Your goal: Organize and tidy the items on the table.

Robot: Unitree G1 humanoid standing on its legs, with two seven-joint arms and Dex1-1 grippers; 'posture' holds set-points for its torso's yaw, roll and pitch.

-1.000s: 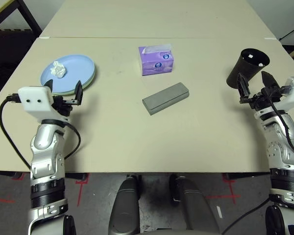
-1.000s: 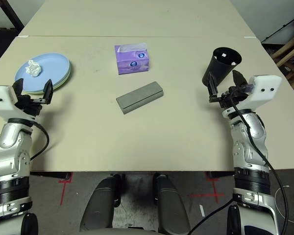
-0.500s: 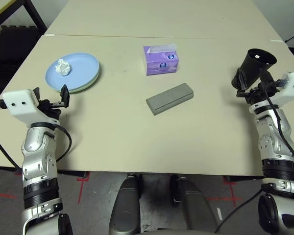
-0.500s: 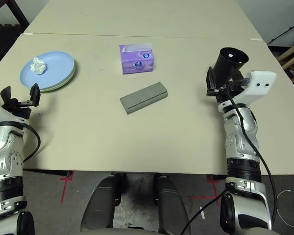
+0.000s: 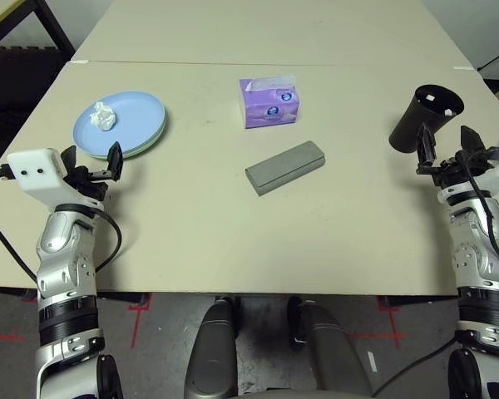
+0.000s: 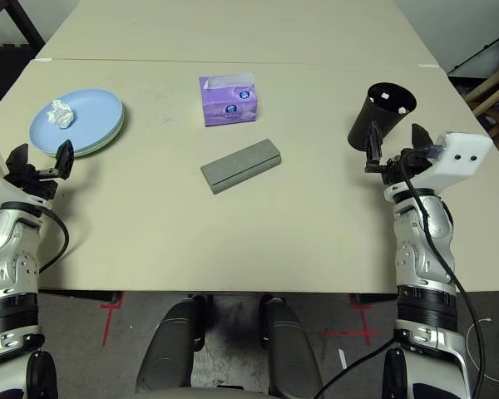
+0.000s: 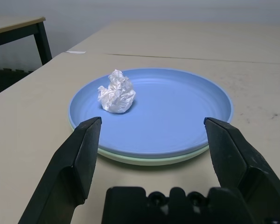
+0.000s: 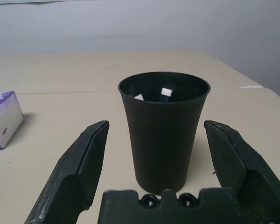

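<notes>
**Beige table, both grippers spread and holding nothing**

Beige and matte, the table (image 5: 191,233) carries the items in three groups. In the upper left of the left eye view lies the light blue plate (image 5: 137,116), stacked on the pale green plate (image 5: 146,146), of which only a thin rim shows below it. The crumpled white tissue wad (image 5: 101,116) sits on the blue plate, toward its left side. The left gripper (image 5: 91,163) is just below this stack in the picture, near the plates' lower edge, apart from them. Its two black fingers are spread wide with nothing between them. In the left wrist view the plates lie straight ahead of the fingers (image 7: 79,158).

In the upper middle of the frame stands the purple tissue box (image 5: 269,103), with white tissue showing at its top. Below it and slightly right lies the grey glasses case (image 5: 284,166), closed and placed diagonally, well apart from both grippers.

At the right side of the frame stands the black cup (image 5: 424,118), upright. The right gripper (image 5: 447,155) is just below and right of it, fingers spread wide and empty, not touching it. In the right wrist view the cup stands between the two fingers' lines and a little beyond them, and the small blue-white pens (image 8: 165,95) show inside its mouth.
</notes>
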